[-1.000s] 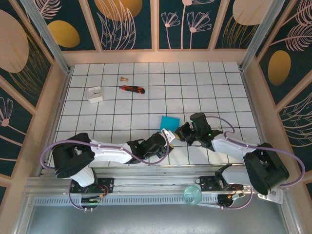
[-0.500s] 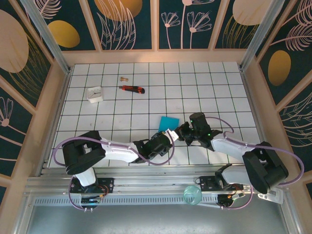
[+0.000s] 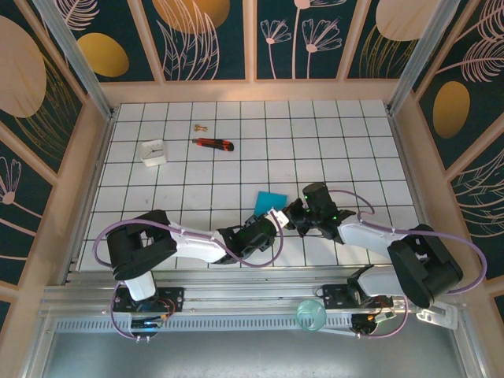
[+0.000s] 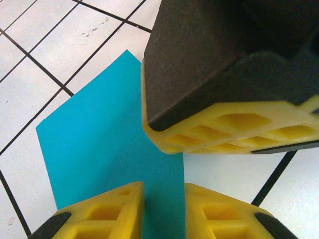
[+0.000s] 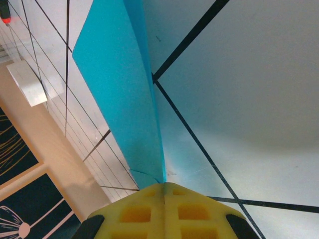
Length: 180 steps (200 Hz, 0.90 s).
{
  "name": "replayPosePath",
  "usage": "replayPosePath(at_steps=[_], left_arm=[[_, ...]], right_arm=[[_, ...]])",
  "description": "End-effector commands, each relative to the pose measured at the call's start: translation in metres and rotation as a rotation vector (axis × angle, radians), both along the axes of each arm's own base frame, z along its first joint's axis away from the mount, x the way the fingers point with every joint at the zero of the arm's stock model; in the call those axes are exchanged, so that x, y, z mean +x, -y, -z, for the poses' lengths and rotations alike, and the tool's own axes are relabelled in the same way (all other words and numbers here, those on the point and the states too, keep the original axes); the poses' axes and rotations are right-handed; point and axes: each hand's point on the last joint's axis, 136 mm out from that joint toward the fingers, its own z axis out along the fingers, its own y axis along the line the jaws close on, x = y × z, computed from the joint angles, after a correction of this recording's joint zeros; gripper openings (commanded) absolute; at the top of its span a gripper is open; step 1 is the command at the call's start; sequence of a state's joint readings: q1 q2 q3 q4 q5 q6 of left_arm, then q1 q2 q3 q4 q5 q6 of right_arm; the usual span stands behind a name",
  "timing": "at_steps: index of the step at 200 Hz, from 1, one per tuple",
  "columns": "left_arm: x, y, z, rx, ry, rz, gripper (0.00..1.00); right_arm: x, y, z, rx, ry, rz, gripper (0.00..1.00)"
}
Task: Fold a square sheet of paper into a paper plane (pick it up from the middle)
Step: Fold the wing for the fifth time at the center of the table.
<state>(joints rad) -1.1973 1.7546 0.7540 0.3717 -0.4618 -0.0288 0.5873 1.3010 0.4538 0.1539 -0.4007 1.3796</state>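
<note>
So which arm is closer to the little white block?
Left. The left arm lies on the same side as the white block; the right arm lies far across on the right.

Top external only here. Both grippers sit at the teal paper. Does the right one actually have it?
Observer: Yes. The right wrist view shows the right gripper pinched shut on the square sheet of paper, which comes out of the seam between its fingers as two layers meeting at a crease.
Operator: Left clamped too?
Observer: No. In the left wrist view the left gripper straddles the paper's edge, with a gap between its fingers and teal showing through it.
</note>
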Motion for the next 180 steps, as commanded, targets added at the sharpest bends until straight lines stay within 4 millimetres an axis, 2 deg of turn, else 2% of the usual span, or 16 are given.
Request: replayPosePath(at_steps=[1,67,129,162,166,180], left_arm=[[0.004,0.003,-0.003,-0.005,0.029,-0.015,0.23],[0.004,0.005,-0.005,-0.051,0.017,-0.034,0.07],[0.001,0.006,-0.005,-0.083,-0.022,-0.043,0.0],[0.0,0.009,-0.004,-0.107,-0.073,-0.041,0.0],[0.0,0.009,-0.003,-0.109,-0.081,-0.041,0.0],[0.002,0.009,-0.003,-0.13,-0.112,-0.041,0.0]], right_arm=[[0.0,-0.006,-0.002,0.018,0.001,-0.005,0.0],[0.0,-0.007,-0.001,0.017,0.003,-0.009,0.0],[0.01,0.003,-0.013,0.013,0.055,0.008,0.21],[0.01,0.011,-0.026,-0.007,0.109,0.008,0.25],[0.016,0.019,-0.026,-0.013,0.113,0.035,0.25],[0.017,0.028,-0.028,-0.037,0.134,0.047,0.26]])
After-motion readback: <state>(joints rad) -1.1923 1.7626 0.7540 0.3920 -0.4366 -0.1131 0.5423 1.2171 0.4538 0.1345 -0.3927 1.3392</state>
